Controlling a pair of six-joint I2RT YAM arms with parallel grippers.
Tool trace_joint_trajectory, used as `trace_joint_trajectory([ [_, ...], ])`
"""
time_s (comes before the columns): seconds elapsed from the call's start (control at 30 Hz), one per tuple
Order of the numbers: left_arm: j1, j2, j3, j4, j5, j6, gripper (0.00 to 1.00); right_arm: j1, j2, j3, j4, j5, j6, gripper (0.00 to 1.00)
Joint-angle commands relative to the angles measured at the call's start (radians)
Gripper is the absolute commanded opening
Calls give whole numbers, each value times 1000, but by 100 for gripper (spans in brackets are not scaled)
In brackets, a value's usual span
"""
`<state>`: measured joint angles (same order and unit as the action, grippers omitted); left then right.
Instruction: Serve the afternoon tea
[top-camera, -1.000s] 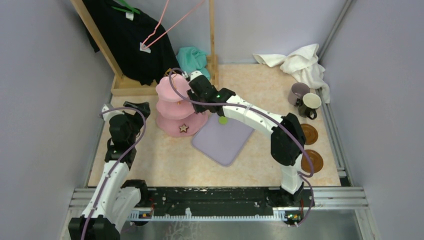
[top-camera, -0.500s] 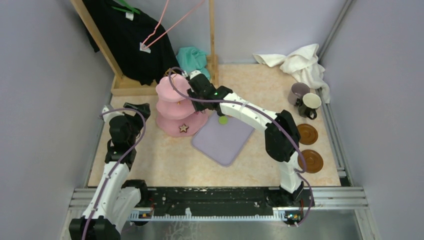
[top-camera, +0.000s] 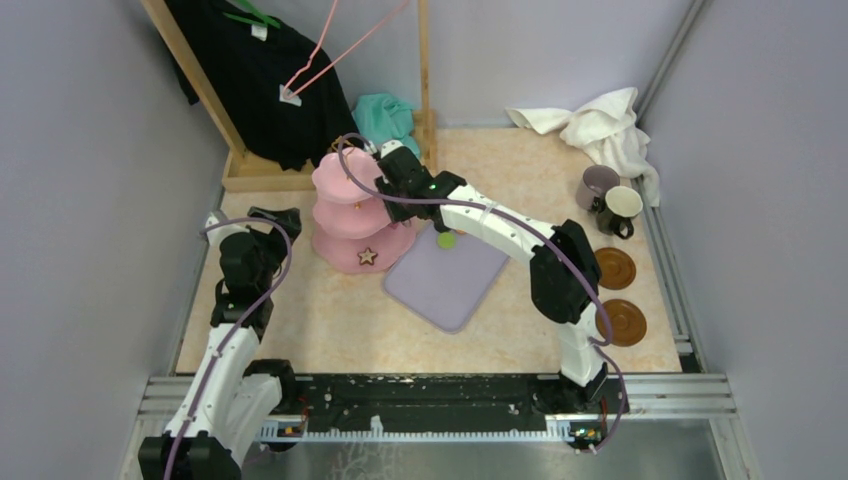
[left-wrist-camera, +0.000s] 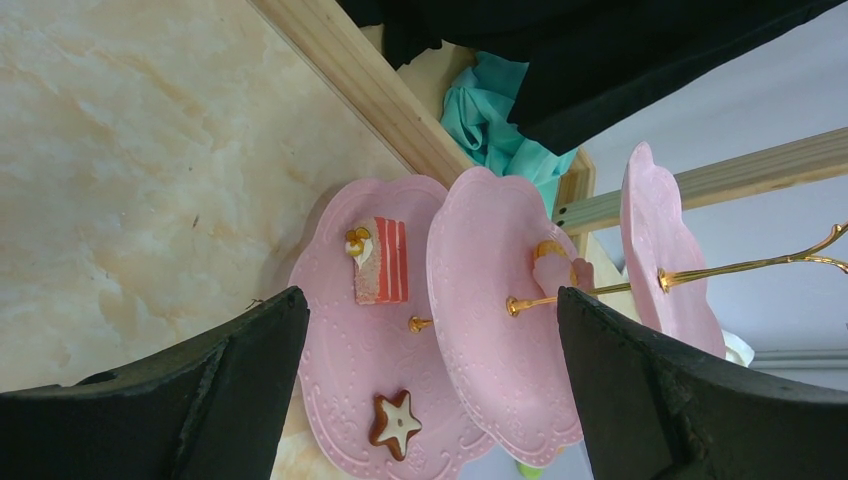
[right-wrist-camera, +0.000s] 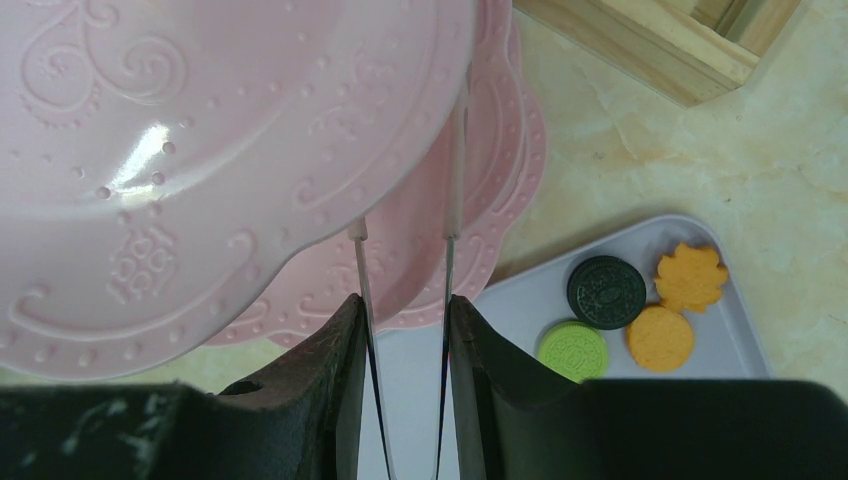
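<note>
Table (top-camera: 330, 320): pale marbled top; both arms are mounted at its near edge.
Wooden rack (top-camera: 190, 75): stands at the far left with a black garment (top-camera: 250, 70) hanging on it.
Right arm (top-camera: 500, 225): stretches from the near right across the lilac tray to the stand's upper tiers.
White cloth (top-camera: 600, 120): crumpled in the far right corner.
Pink three-tier stand (top-camera: 345, 222): upright on the far left of the table, in front of the rack's base and just beside the tray's left corner. Whether they touch cannot be told.
Lilac tray (top-camera: 450, 285): lies flat mid-table, turned at an angle.
Teal cloth (top-camera: 385, 115): bunched behind the stand.
Mugs: the mauve mug (top-camera: 596, 184) and cream mug (top-camera: 624, 205) stand touching at the right edge, near the white cloth.
Brown saucers: two, one (top-camera: 618, 268) behind the other (top-camera: 627, 322), near the right edge, both bare.
Left gripper (left-wrist-camera: 430, 300): jaws spread wide and holding nothing, facing the stand from the left.
Right gripper (right-wrist-camera: 403, 310): jaws partly closed, pinching the thin metal tongs (right-wrist-camera: 447, 270). The tong tips reach the edge of a stand tier with nothing between them.
Cake slice (left-wrist-camera: 380, 262): on the bottom tier.
Brown star (left-wrist-camera: 398, 420): on the bottom tier, apart from the cake slice.
Sweets on tray: the black round (right-wrist-camera: 606, 291), green round (right-wrist-camera: 572, 350), orange round (right-wrist-camera: 660, 337) and orange leaf (right-wrist-camera: 690, 275) sit clustered in the far corner.
</note>
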<state>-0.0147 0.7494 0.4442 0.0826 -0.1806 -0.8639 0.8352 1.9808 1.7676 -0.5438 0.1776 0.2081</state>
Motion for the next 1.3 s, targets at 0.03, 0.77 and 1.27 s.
trace_joint_trajectory([
  [0.03, 10, -16, -7, 29, 10, -3, 98, -8, -23, 49, 53, -6, -13, 29],
  [0.77, 12, -5, 0, 28, 5, -4, 98, -8, -33, 46, 51, -12, -15, 35],
  [1.27, 13, -8, 2, 23, 6, -2, 98, -8, -58, 29, 57, -14, -13, 38],
])
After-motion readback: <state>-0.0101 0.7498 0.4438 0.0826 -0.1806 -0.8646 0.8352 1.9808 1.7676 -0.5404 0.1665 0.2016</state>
